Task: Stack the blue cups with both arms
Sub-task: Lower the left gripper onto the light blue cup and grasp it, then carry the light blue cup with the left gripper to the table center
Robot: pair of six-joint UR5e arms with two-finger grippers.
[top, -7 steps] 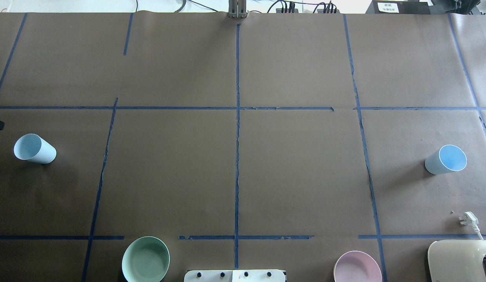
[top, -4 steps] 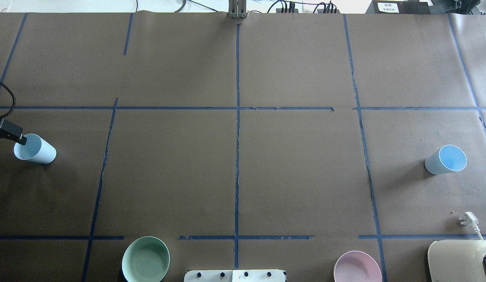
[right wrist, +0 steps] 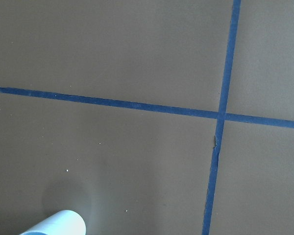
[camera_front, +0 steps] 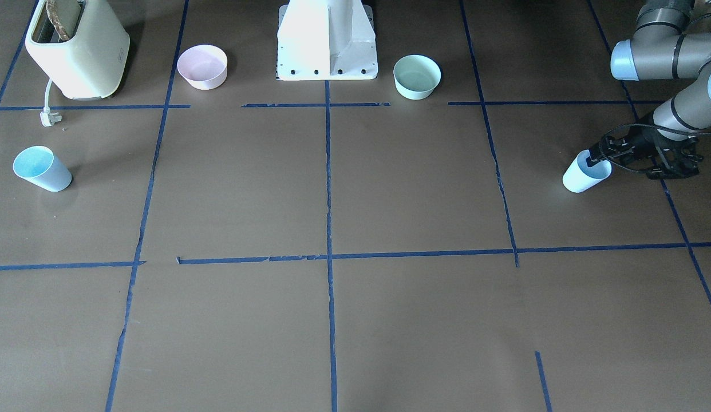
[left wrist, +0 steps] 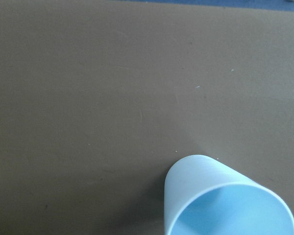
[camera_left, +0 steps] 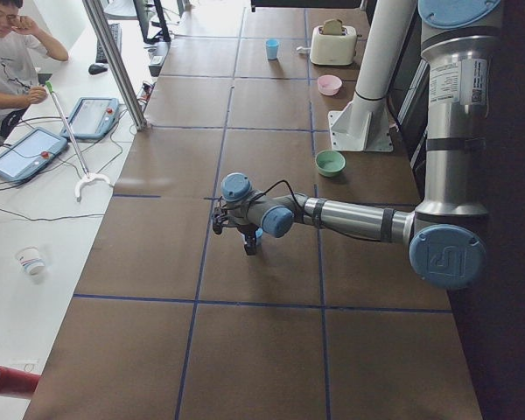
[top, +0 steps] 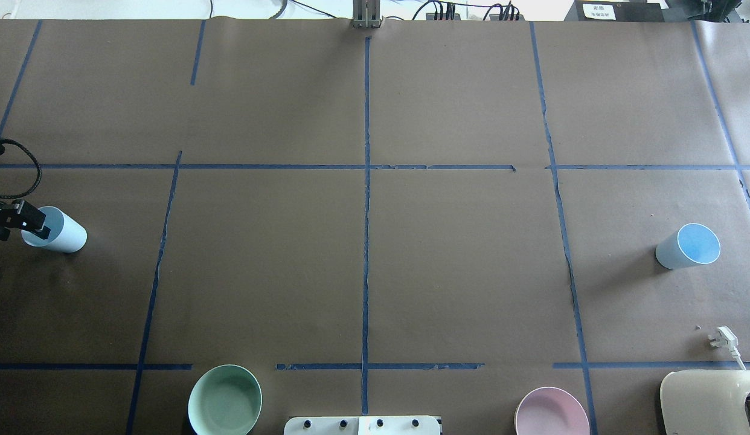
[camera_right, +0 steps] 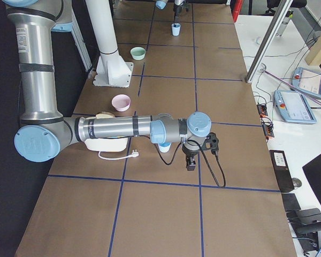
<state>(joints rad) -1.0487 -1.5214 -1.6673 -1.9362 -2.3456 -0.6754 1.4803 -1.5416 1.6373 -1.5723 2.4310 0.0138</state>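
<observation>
Left cup (top: 61,234) and right cup (top: 688,246) stand upright, well apart at opposite ends of the table (top: 459,272).
The left gripper (camera_front: 591,160) is cut off at the overhead view's edge. One black finger dips into the left cup's mouth, and the gripper's jaws are wide apart. The right gripper (camera_right: 191,159) hangs near the right cup, which is half hidden behind the arm; the gripper's jaws are wide apart. The toaster (camera_front: 78,54) holds a brown slice.

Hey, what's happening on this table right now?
Two robot arms are going for two blue cups to stack them. The left gripper is at the rim of the left cup, with one of its fingers inside. The right gripper hangs beside the right cup, apart from it. The cups stand far apart, unstacked.
</observation>
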